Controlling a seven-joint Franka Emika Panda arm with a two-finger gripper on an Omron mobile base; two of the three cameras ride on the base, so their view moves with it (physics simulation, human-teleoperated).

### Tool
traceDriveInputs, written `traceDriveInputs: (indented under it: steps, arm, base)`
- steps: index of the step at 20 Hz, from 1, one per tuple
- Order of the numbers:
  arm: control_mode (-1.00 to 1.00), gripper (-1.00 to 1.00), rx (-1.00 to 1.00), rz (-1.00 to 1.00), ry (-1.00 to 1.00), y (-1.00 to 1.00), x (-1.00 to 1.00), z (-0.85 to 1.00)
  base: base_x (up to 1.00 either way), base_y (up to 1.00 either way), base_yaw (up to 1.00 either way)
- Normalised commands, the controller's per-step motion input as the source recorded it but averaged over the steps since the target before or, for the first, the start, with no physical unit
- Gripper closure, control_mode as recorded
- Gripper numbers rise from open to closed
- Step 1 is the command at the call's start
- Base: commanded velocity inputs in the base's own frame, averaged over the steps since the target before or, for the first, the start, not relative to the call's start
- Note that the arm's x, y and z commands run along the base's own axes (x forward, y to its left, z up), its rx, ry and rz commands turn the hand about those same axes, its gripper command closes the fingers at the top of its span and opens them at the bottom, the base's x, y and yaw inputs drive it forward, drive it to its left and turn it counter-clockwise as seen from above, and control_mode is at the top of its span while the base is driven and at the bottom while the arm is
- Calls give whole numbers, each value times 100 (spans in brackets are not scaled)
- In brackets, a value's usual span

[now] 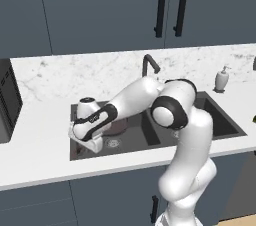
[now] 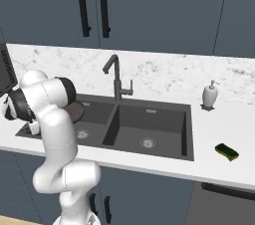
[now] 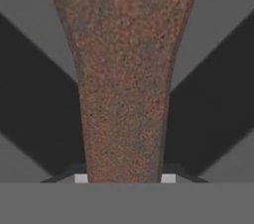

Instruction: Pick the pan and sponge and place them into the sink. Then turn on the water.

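Two things have to reach the sink, and the first step is in hand. Going largest to smallest: the table spans the middle of the left base view from side to side, with the sink set in it at centre and the faucet behind the divider, no water running. The pan hangs over the left basin, at centre left of the right base view, partly hidden by the arm. Its brown handle runs up the middle of the hand view, and the pincer is clenched on it. The sponge lies on the table at lower right, well apart from the sink. Next, I judge, the pincer should lower the pan and let go.
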Motion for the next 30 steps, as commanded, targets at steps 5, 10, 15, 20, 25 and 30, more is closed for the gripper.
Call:
traceDriveInputs:
  steps: [5,10,15,20,25,30]
  arm:
    - [-100,100,0,-19,3,-60,47,0]
    - [-100,100,0,-8,16,-53,79,0]
    - [-100,100,0,0,13,-6,67,-23]
    - [-100,100,-3,0,16,10,51,-53]
    - [-100,100,0,0,11,19,41,-63]
    - [-100,100,0,0,3,32,36,-57]
  base:
    - [0,0,0]
    - [0,0,0]
    - [0,0,0]
    - [0,0,0]
    - [0,0,0]
    - [0,0,0]
